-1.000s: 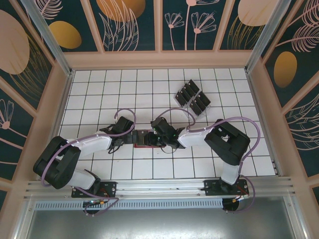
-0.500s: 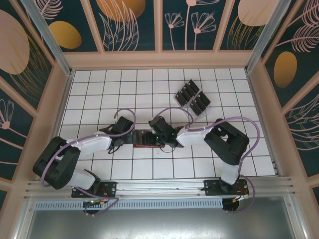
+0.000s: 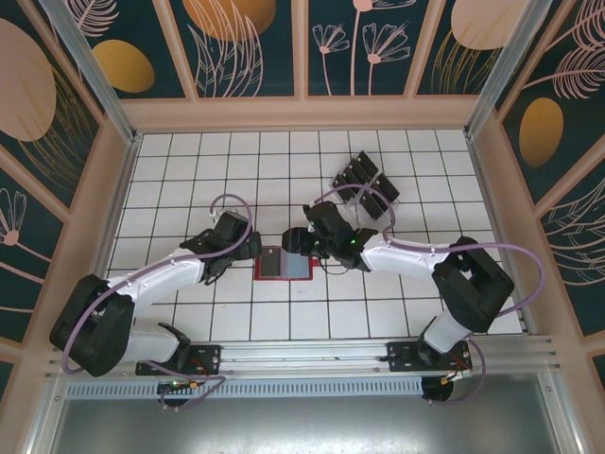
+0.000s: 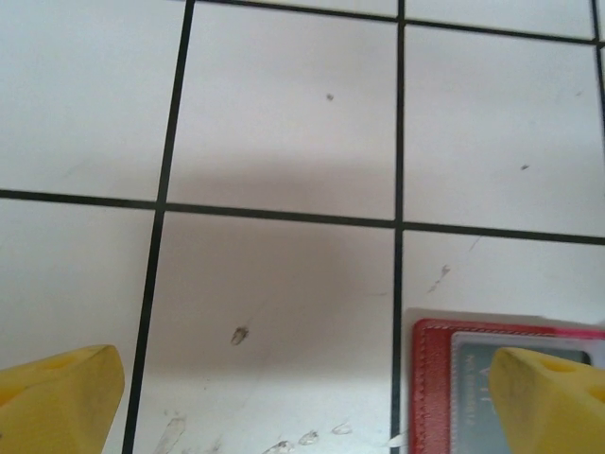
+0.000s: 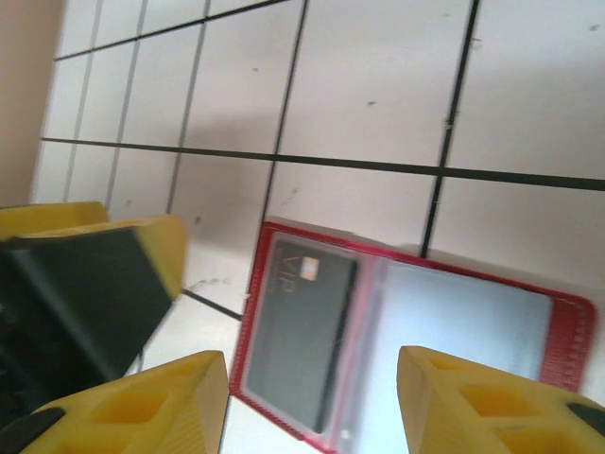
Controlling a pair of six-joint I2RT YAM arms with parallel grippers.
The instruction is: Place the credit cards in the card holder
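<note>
1. The tiled table (image 3: 189, 180) carries everything, and both arms reach to its middle
2. The clear rack (image 3: 391, 202) of black cards (image 3: 355, 176) stands behind and to the right of the right pincer (image 3: 299, 243), slanting away; the right arm is nearer, so the next fetch looks like its job
3. The red card holder (image 3: 295, 268) lies open and flat between the pincers, long axis left to right
4. Right pincer spread, empty; left pincer (image 4: 302, 407) likewise
5. One card (image 5: 298, 331) sits in the holder's pocket; a cable (image 3: 333, 193) crosses the rack, so the count there is unclear
</note>
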